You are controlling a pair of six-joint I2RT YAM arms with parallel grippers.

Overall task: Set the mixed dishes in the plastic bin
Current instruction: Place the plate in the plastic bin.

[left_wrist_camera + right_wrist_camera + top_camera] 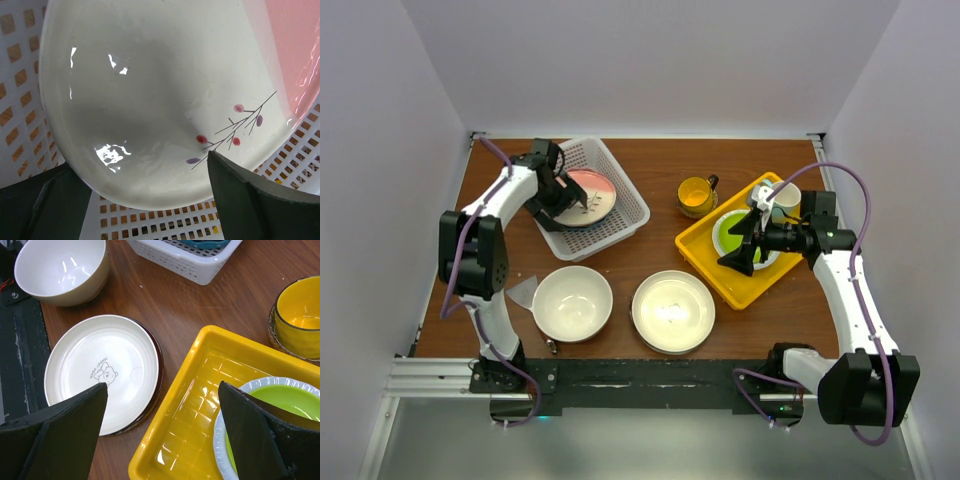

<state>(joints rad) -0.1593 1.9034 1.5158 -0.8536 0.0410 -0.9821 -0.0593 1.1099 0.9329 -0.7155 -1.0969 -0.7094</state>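
Observation:
The plastic bin point(625, 190) stands at the back left with a cream-pink plate point(590, 196) lying in it. My left gripper point(552, 197) hovers open over that plate's near rim. In the left wrist view the plate point(150, 100) fills the frame above the perforated bin floor point(150, 220), and the left gripper point(140, 167) has its fingers wide on either side. A large cream bowl point(572, 303), a white plate on a dark plate and a yellow mug point(696, 196) stand on the table. My right gripper point(742, 252) is open over the yellow tray, holding nothing.
The yellow tray point(705, 258) at the right holds a lime-green plate point(732, 234), with a white cup point(786, 200) at its far corner. In the right wrist view the tray point(200, 405), the white plate on the dark plate and the mug point(300, 315) lie below. A pale wedge point(523, 290) lies left of the cream bowl.

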